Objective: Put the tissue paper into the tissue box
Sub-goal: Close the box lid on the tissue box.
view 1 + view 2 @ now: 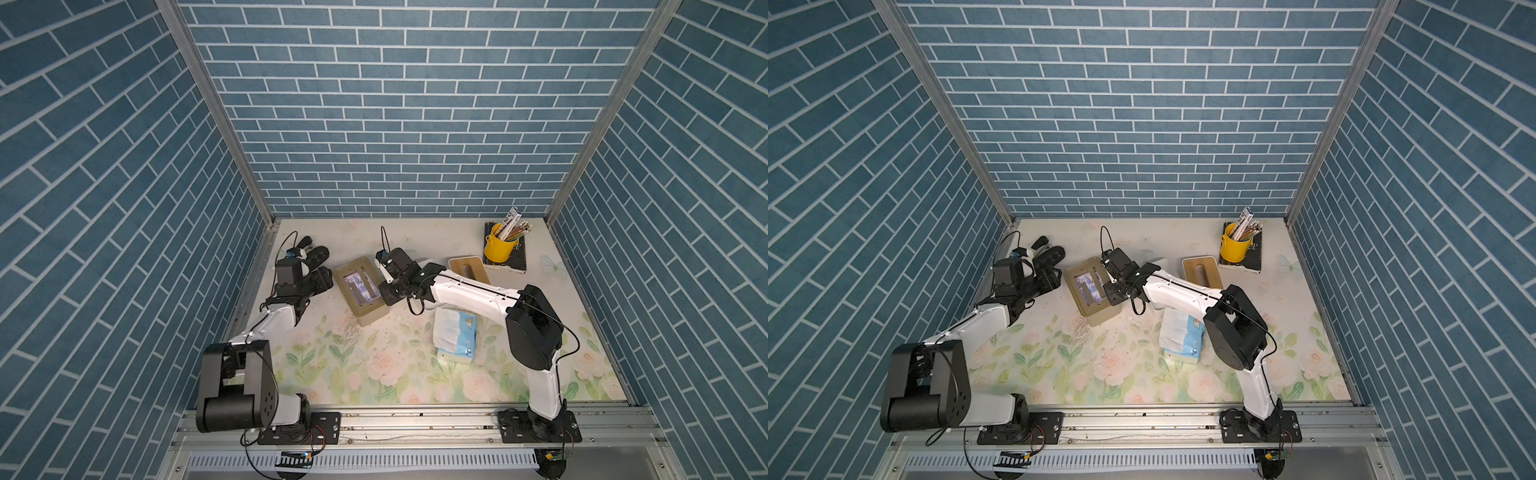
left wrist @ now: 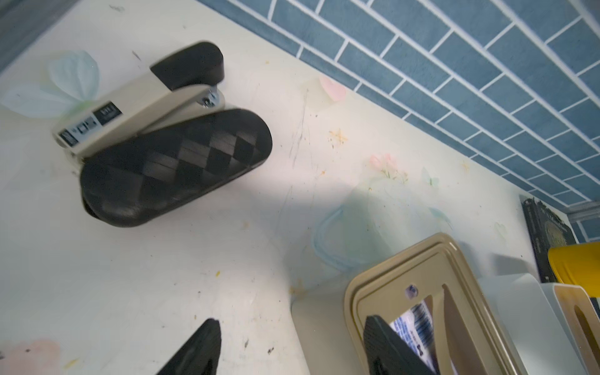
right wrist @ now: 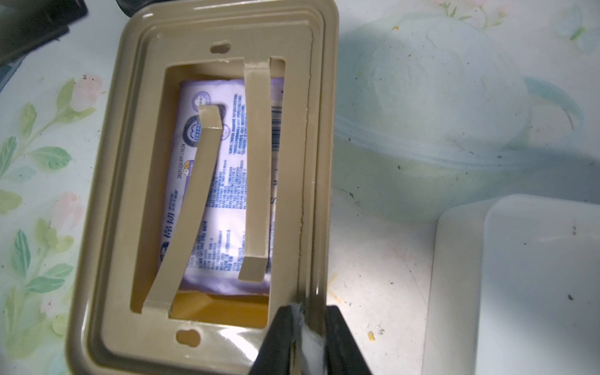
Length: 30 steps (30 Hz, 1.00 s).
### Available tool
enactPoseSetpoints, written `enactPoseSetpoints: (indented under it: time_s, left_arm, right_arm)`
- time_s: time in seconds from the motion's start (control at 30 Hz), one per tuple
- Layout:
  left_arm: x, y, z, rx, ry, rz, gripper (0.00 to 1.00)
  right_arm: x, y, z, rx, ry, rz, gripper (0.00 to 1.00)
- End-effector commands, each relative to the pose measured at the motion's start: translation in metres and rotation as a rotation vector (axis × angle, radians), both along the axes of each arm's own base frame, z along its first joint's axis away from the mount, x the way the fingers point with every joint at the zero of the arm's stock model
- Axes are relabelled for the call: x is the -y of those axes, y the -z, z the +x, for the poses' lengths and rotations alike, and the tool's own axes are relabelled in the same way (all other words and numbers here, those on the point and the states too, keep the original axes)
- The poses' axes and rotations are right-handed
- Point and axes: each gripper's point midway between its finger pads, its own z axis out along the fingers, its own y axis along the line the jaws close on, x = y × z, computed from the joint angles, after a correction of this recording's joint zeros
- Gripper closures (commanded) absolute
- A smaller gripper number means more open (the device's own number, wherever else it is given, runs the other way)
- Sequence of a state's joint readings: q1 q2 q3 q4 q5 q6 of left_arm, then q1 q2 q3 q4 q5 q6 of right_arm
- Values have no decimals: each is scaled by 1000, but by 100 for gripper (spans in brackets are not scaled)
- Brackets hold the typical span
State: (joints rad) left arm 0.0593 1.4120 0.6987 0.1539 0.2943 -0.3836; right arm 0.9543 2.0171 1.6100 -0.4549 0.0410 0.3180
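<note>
I see right claw (image 3: 306, 341) clenched on tissue box (image 3: 97, 227) rim — probably steadying it, tissue pack (image 3: 227, 181) already inside; left claw (image 2: 292, 354) spread wide at box edge — holding nothing.

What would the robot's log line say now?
right gripper: pinching tan plastic tissue box rim | left gripper: open | purple tissue pack: inside

Readable print sits only on the pack (image 3: 224, 181) in the box (image 3: 107, 194), just ahead of the right gripper (image 3: 306, 341): dense blue Chinese text, a barcode, round logos, and a code starting 2025. The rest is too small. The stapler (image 2: 130, 110) ahead of the left gripper (image 2: 292, 328) has a black-and-white label, too blurred to read.
</note>
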Motion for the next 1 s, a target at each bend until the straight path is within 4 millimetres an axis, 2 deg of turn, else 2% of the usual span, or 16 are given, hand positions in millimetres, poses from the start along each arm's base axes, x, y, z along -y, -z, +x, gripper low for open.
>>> enactPoseSetpoints:
  time_s: [0.0,0.23,0.43,0.77,0.87,0.97]
  left_arm:
    - [16,-6,4,16,81,-33,26]
    - [19,13,8,-35,95,-34,26]
    - [14,31,11,-84,75,-8,27]
    - [7,82,-9,-201,55,38,30]
    - [15,92,-11,-223,84,41,29]
    - [39,93,-8,-226,155,73,30]
  right_arm:
    - [53,80,-43,-191,-13,-300,78]
    - [54,79,-42,-189,-15,-305,78]
    - [57,77,-44,-190,-17,-312,78]
    - [71,88,-55,-222,-18,-346,78]
    - [80,92,-62,-234,-16,-362,78]
    - [88,92,-70,-239,-11,-367,78]
